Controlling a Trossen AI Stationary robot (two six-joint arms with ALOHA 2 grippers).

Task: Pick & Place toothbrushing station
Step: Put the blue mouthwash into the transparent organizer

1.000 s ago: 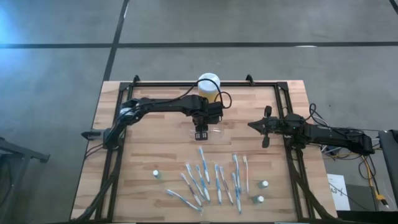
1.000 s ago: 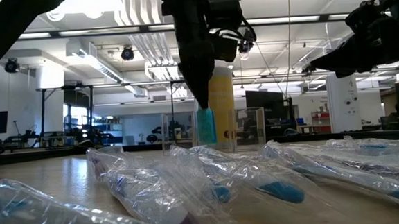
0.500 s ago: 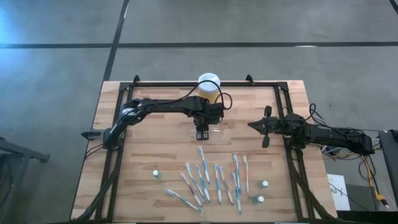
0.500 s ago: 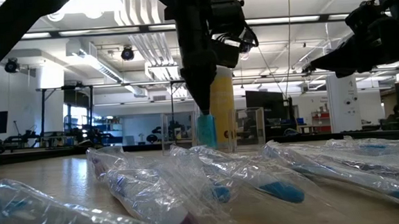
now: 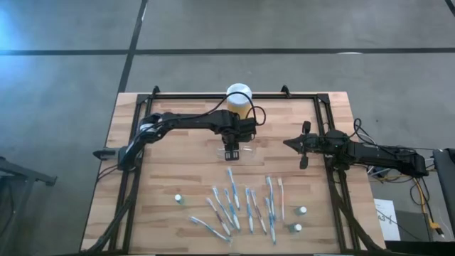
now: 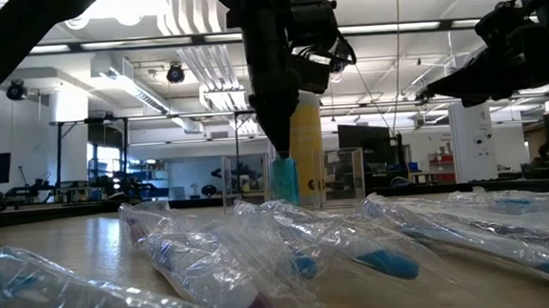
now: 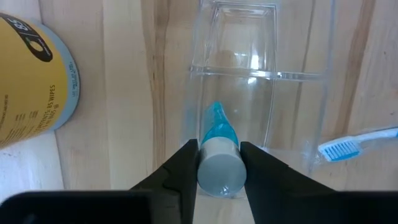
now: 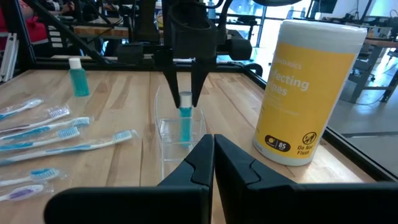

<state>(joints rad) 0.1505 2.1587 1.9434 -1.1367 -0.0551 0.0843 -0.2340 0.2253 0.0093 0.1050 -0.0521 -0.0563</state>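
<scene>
Clear holder point(image 7: 239, 93) has one bottle point(image 7: 219, 163) inside, gripped by my left hand point(image 7: 219, 171); toothbrushes point(image 5: 242, 206) remain on the desk point(image 5: 178, 171); right hand point(image 8: 213, 152) closed, idle.

holder point(image 5: 234, 152): clear plastic, mid-table, just before the yellow jar
bottle point(image 7: 217, 163): teal, white-capped, upright inside holder
toothbrushes point(image 5: 242, 206): blue-and-white, scattered flat on the near table
small bottles point(image 5: 178, 199): white-capped, upright beside them

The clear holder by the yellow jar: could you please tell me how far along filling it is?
Done: nothing loose shows in the clear holder yet. In hand: the left hand has a small white-capped teal bottle between its fingers, lowered into the holder. Left: the toothbrushes and three other small bottles lie on the table. The right hand waits, shut, near the right edge.
</scene>
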